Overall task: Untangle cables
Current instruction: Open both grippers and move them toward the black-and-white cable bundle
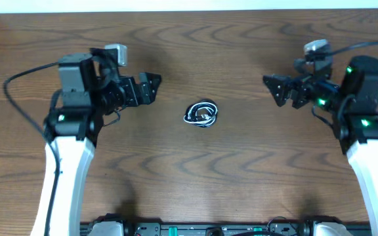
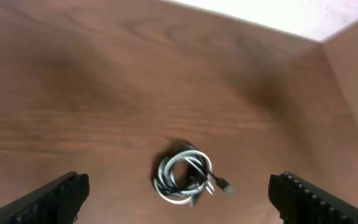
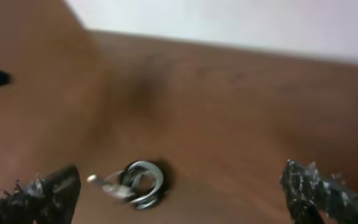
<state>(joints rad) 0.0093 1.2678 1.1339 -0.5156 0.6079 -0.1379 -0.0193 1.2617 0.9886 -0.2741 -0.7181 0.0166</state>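
The cables point(image 1: 201, 113) lie as one small coil of black and white cord in the middle of the wooden table point(image 1: 228, 177). My left gripper point(image 1: 151, 86) hangs open to the coil's left and my right gripper point(image 1: 274, 89) hangs open to its right, both well clear of it. In the left wrist view the cables point(image 2: 187, 177) sit between the wide-spread fingertips point(image 2: 64, 193), a plug end pointing right. In the right wrist view the cables point(image 3: 140, 182) lie blurred between the fingertips, nearer the left one.
The table's far edge meets a pale wall point(image 1: 189, 5) along the top. Thick black wires point(image 1: 25, 111) trail from each arm. A dark equipment bar point(image 1: 209, 229) runs along the front edge.
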